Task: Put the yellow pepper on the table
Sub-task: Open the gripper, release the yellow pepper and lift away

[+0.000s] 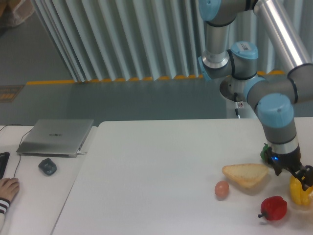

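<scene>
While no writing is legible, the tool (304, 180) hangs open and empty above the table (156, 166).

A single fixed camera stood in front of the table (161, 161) and above it, looked down across its top toward the ribbed wall (122, 39) behind, from mid range, with the arm (274, 98) cut off at right.
</scene>
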